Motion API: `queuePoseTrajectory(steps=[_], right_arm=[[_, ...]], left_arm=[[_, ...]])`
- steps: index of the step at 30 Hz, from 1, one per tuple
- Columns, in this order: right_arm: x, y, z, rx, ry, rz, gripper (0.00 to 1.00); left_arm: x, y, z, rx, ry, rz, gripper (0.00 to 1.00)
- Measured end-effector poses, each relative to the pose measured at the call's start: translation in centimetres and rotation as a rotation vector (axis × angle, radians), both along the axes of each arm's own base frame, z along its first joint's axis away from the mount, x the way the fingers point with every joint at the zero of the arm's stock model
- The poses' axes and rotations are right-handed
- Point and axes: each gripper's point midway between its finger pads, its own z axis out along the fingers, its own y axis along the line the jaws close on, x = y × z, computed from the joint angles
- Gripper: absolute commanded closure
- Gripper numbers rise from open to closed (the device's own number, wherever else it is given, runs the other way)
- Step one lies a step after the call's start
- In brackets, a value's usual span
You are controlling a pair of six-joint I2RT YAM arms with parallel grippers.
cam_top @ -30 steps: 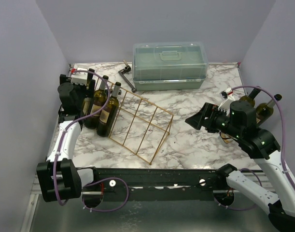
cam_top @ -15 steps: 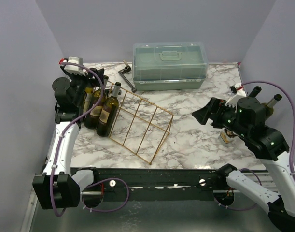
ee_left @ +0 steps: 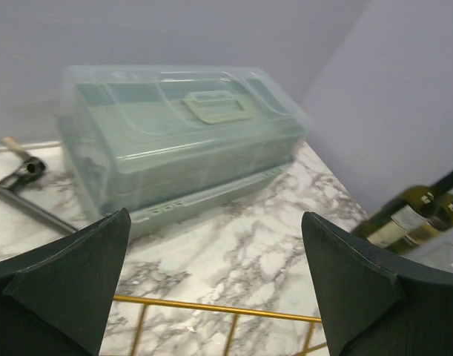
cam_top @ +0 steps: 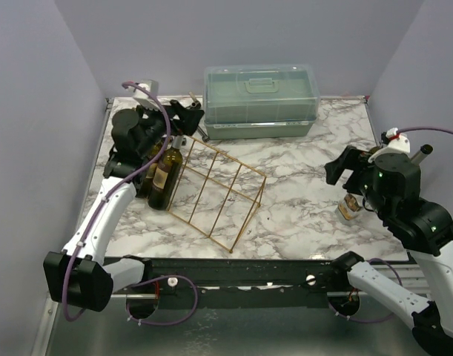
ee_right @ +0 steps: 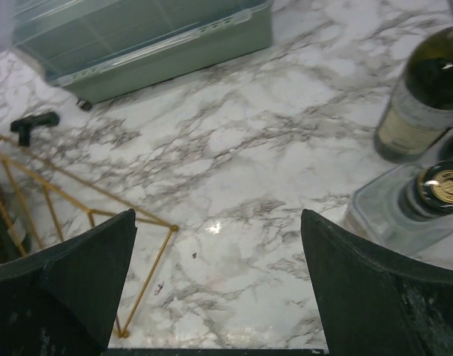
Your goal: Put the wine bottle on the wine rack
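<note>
**Two robot arms with spread hands above a marble surface, wine rack and bottles**

A white marble surface (cam_top: 300,200) fills the scene between lilac walls. At its far edge sits a translucent green lidded box (cam_top: 260,100). The gold wire wine rack (cam_top: 215,193), a long triangular frame, lies on the near left part. Dark wine bottles (cam_top: 167,174) lean in the rack's left end. The left hand (cam_top: 183,115) hovers above the rack's far left corner, facing the box, fingers spread wide and holding nothing. The right hand (cam_top: 343,165) hangs over the right side, also spread and empty. Below it, by the right edge, an upright wine bottle (ee_right: 426,89) stands beside a clear square bottle with a black-and-gold cap. A small black tool (ee_right: 33,122) lies near the box's left end.
</note>
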Motion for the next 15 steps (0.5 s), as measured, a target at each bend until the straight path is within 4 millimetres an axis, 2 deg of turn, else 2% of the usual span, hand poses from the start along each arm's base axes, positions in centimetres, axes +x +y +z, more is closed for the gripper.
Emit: queuePoseTrajectory(steps=[1,4,7,11,15], right_arm=[[0.2,-0.9,0.1,-0.021,-0.010,-0.042,0.04],[0.5,-3.3,0.2,-0.088,-0.035,-0.164,0.03],[0.6,-5.7,0.3,-0.161,-0.052,-0.278,0.01],[0.7,-8.1,0.7,-0.230,-0.079,-0.418,0.00],[0.4,-9.4,0.0,-0.251,-0.093,-0.496,0.00]], left_arm=[[-0.6,-1.7,-0.1,0.015,0.002,-0.035,0.01],[-2.3,-5.2,-0.5,0.035,0.012,-0.116,0.01],[-3.6,-7.4,-1.1,0.058,0.027,-0.164,0.01],[-4.4,-8.7,-1.4,0.077,0.035,-0.191,0.01],[-4.9,-9.2,-1.4,0.087,0.033,-0.208,0.01]])
